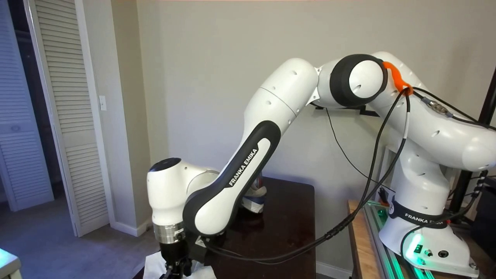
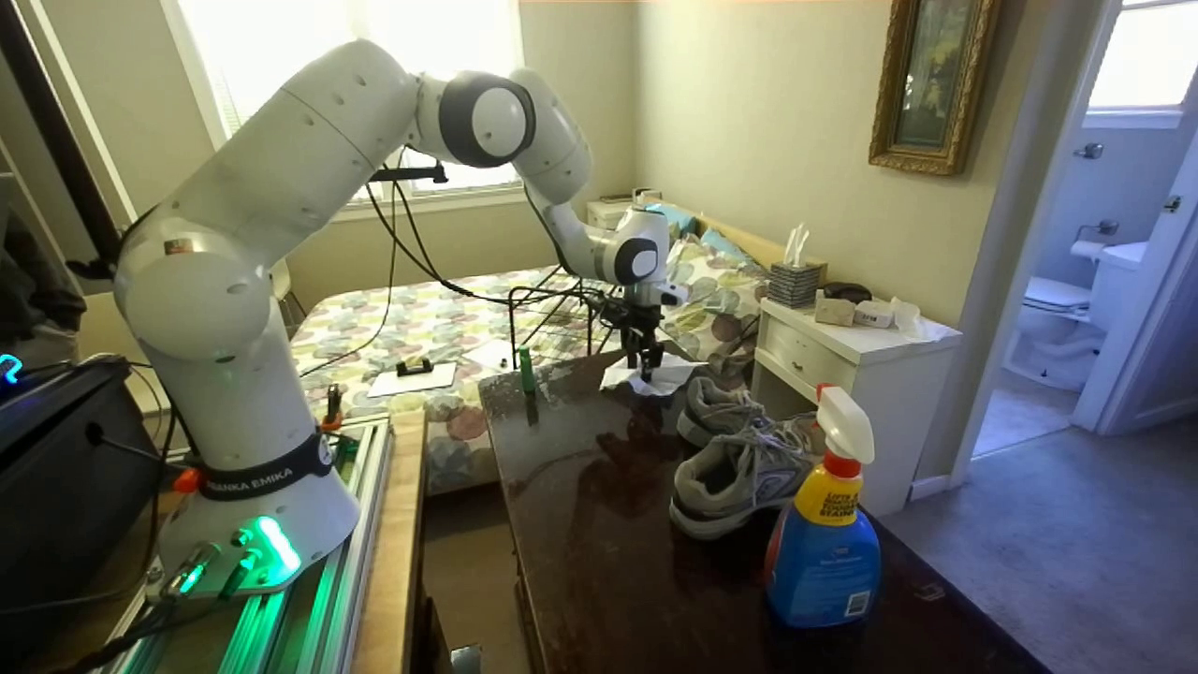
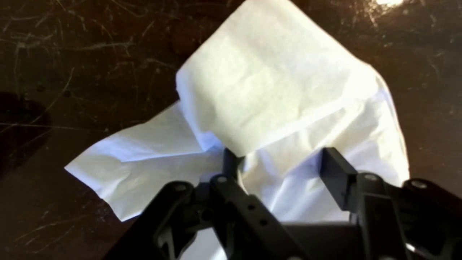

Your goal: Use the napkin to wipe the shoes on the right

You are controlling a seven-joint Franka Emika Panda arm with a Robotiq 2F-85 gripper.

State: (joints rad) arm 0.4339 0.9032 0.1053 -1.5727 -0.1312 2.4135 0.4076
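A crumpled white napkin (image 3: 267,83) lies folded over itself on the dark tabletop, and it shows in both exterior views. My gripper (image 3: 279,162) points down onto it with the jaws well apart. Napkin folds lie between and under the fingers; the tip of the left-hand finger (image 3: 231,162) in the wrist view is partly tucked beneath a fold. In an exterior view the gripper (image 2: 646,368) stands at the napkin's middle. The grey-and-white shoes (image 2: 744,477) sit side by side nearer that camera. Only part of a shoe (image 1: 254,201) shows behind the arm in an exterior view.
A blue spray bottle (image 2: 828,562) with a red and white head stands close beside the shoes. A small green upright object (image 2: 527,370) is at the table's far edge. Beyond the dark table (image 2: 599,524) are a bed and a white nightstand (image 2: 861,346).
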